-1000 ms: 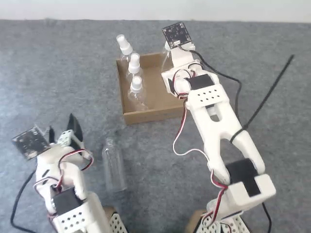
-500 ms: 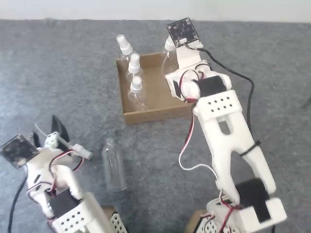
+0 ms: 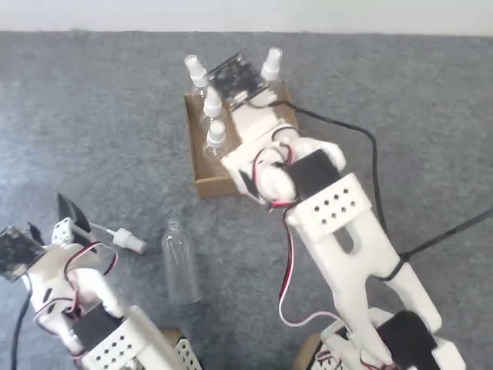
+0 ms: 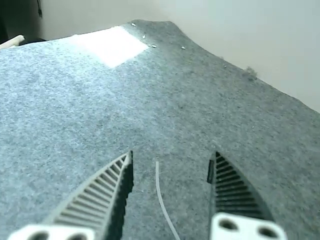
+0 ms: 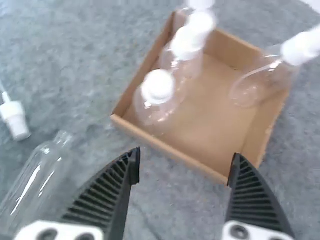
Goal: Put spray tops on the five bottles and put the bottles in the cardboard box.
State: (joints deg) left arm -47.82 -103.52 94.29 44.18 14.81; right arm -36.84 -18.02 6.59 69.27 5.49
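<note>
The cardboard box holds several clear bottles with white spray tops. Three stand along one wall, and another leans in the far corner. My right gripper hangs open over the box's near wall, holding nothing. An uncapped bottle lies on the carpet in front of the box. A loose spray top lies to its left. My left gripper is open just left of that top. The top's thin tube runs between the fingers.
Grey carpet covers the table around the box. The right arm reaches over the box's front and right side. A black cable trails to the right. Open floor lies to the left of the box.
The right arm swung left from the box's far right corner, leaving the fourth bottle there. The left gripper drew back to the left, and the spray top now lies on the carpet.
</note>
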